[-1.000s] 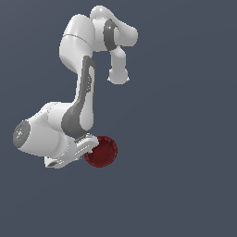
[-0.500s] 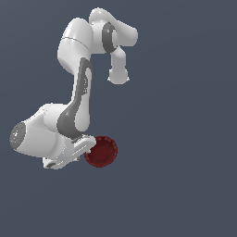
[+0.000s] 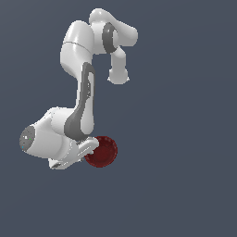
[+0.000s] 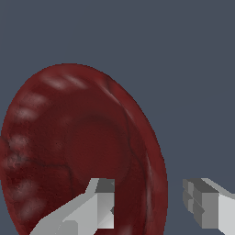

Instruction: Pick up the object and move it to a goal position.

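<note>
Since the earlier frames the arm has barely shifted; its wrist has crept slightly closer to the bowl (image 3: 102,152), which sits where it did, low in the exterior view on the plain grey floor (image 3: 185,185).

In the wrist view the gripper (image 4: 151,204) has its jaws apart and straddling the bowl's rim: one finger (image 4: 98,202) lies over the inside of the bowl (image 4: 78,147), the other hangs outside it, clear of the rim, with a visible gap. Nothing is clamped yet.

The risk, as I judge it, is the thin, sloping, ribbed rim: if the jaws close off-centre, the bowl could tip or squirt out sideways (a shallow wall gives little to pinch). The inner finger could also push the bowl before the outer one meets it.

Room is generous: nothing else stands near in either view, and no edge shows.
</note>
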Available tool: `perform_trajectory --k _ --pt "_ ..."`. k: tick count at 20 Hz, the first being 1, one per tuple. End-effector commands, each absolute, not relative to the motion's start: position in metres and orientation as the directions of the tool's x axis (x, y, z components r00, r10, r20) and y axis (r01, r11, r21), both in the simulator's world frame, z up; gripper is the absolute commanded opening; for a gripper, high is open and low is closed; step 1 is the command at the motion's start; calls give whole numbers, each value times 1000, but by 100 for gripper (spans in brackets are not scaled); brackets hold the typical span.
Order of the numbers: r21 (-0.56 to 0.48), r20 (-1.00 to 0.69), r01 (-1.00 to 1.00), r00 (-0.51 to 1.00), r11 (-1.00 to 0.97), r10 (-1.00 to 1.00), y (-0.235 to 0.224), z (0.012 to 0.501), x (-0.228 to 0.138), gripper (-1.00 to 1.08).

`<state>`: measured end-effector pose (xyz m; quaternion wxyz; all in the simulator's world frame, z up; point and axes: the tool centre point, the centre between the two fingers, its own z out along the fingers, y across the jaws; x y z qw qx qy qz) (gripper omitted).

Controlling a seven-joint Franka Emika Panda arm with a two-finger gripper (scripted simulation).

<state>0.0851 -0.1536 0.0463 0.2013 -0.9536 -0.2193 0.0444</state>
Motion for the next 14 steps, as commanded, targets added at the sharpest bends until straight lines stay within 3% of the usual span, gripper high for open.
perform_trajectory --k 1,2,3,14 --pt "-403 5 401 900 -823 436 -152 43 84 28" --pt "-403 5 401 900 -823 436 -152 42 84 28" --pt "-403 5 401 900 -823 436 -152 42 84 -100" --pt "-403 5 400 900 -823 435 -152 43 84 -100"
